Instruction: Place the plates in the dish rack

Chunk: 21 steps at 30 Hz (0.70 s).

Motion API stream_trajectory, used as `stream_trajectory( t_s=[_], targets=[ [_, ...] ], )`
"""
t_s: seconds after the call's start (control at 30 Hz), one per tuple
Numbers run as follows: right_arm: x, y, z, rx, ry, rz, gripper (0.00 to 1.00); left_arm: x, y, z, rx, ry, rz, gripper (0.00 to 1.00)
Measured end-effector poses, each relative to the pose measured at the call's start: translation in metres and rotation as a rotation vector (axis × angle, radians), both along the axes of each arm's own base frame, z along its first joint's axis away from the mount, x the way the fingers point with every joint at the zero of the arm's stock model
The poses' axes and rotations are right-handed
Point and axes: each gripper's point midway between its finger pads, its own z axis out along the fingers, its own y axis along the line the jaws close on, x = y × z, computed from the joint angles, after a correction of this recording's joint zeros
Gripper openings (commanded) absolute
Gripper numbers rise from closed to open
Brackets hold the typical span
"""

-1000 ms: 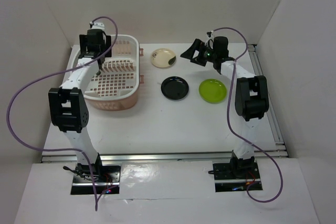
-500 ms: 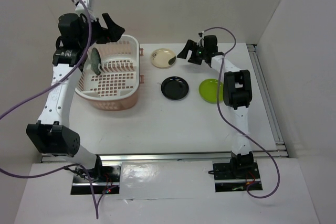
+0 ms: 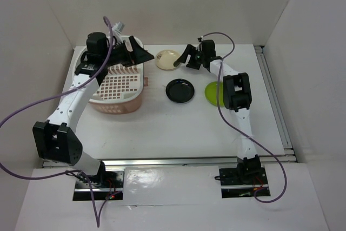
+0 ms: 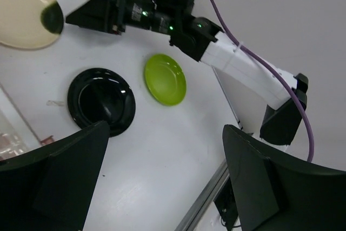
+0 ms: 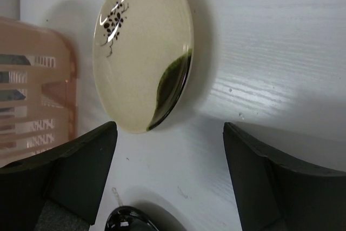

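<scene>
No legible text, label, brand name, number or sign is present in any of my three views. The only marking I can resolve is on the cream plate [image 5: 143, 52]: a small dark sprig-like motif near one rim and a dark green patch at the opposite edge. Neither forms a letter or a figure.
</scene>
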Motion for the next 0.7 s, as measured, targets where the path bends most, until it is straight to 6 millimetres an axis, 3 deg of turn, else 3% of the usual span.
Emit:
stream_trajectory(
  t_s=[0.17,0.23,0.43,0.7],
  targets=[
    [0.011,0.008,-0.002,0.021,-0.016,-0.036,0.76,-0.020,-0.034,-0.004,0.050,0.008,-0.052,0.99],
    [0.014,0.013,-0.003,0.031,-0.021,-0.045,0.71,-0.025,-0.039,-0.003,0.068,-0.003,-0.058,0.99],
    [0.019,0.024,-0.007,0.050,-0.019,-0.080,0.58,-0.027,-0.033,0.003,0.082,-0.015,-0.028,0.99],
    [0.024,0.017,-0.014,0.034,0.017,-0.174,0.40,-0.028,-0.029,0.006,0.098,-0.031,-0.012,0.99]
  ],
)
